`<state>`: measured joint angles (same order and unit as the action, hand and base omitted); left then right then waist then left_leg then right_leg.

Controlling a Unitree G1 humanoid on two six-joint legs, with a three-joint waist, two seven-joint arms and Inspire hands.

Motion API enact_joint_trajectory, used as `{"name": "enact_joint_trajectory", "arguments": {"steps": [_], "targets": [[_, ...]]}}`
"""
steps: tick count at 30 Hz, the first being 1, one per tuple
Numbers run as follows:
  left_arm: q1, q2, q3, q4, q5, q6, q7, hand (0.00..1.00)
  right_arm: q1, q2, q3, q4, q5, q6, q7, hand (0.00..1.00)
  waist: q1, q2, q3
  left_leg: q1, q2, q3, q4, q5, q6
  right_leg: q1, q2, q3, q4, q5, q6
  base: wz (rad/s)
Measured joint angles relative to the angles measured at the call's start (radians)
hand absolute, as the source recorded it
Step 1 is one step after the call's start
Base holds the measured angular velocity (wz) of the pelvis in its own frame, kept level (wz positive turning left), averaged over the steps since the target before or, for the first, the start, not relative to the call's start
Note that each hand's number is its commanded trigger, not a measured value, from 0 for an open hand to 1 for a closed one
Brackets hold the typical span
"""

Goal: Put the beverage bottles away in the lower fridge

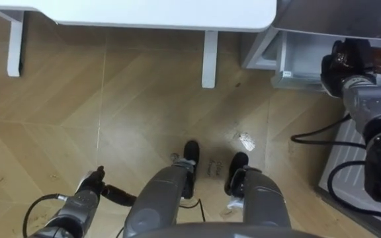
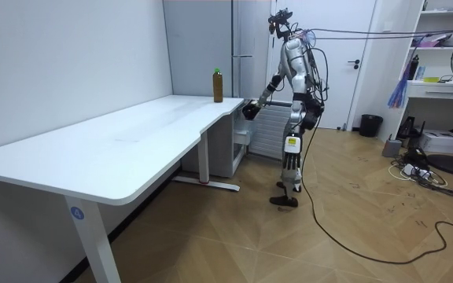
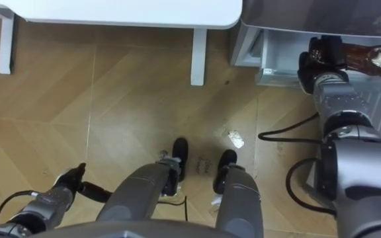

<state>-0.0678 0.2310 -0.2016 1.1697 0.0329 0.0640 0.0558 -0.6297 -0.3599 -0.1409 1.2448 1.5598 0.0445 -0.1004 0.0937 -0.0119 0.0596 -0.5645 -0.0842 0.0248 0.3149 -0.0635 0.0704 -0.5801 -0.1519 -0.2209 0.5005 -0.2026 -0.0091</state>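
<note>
Brown drink bottle (image 3: pixel 364 55), clasped in the curled fingers of the right robot hand (image 3: pixel 317 65) just beside the lower fridge (image 1: pixel 288 63), is best held level and eased inside; a second bottle (image 2: pixel 218 85) is seen on the worktop (image 2: pixel 132 134), left robot hand (image 1: pixel 88 190) low.

Robot's standing at the far end of the long white desk (image 2: pixel 132 134), turned toward the room view's left, with the tall grey fridge (image 2: pixel 203 39) right behind that end. Its right hand (image 2: pixel 249 110) is out low, just off the desk's corner, in front of the fridge. One bottle (image 2: pixel 218 85), green cap, stands upright near the desk's far edge. A black bin (image 2: pixel 370 125) sits by the door (image 2: pixel 362 55) beyond
</note>
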Motion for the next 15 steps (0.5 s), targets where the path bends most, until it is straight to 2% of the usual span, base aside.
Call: {"name": "enact_joint_trajectory", "arguments": {"steps": [6,8,10,15], "targets": [[0.001,-0.003,-0.01,-0.002,-0.001,0.014,0.001,0.0,-0.012,-0.002,0.001,0.0,-0.004,0.0,0.001,1.0,0.023,0.006,-0.0023,-0.006,0.0,0.005,0.003,0.0,0.0,-0.016,0.001,0.009,0.015,-0.001,-0.002,-0.03],[0.002,-0.003,-0.017,-0.002,-0.001,0.023,0.001,0.0,-0.016,-0.002,0.003,0.0,-0.008,0.0,0.001,0.19,0.029,0.01,-0.0025,-0.007,0.0,0.006,0.004,0.0,-0.001,-0.018,0.001,0.014,0.019,-0.003,-0.002,0.0],[0.003,-0.004,-0.024,-0.002,0.0,0.025,0.002,0.0,-0.016,-0.002,0.004,0.0,-0.029,0.0,0.001,0.0,0.035,0.012,-0.0034,-0.007,0.001,0.006,0.004,0.0,-0.001,-0.019,0.001,0.014,0.02,-0.003,-0.003,0.0],[0.008,-0.014,-0.049,-0.003,0.001,0.04,0.002,0.0,-0.016,-0.002,0.004,0.006,-0.038,0.0,0.002,0.0,0.047,0.019,-0.0078,-0.007,0.001,0.006,0.005,0.001,-0.001,-0.019,0.0,0.015,0.022,-0.003,-0.003,0.0]]}}
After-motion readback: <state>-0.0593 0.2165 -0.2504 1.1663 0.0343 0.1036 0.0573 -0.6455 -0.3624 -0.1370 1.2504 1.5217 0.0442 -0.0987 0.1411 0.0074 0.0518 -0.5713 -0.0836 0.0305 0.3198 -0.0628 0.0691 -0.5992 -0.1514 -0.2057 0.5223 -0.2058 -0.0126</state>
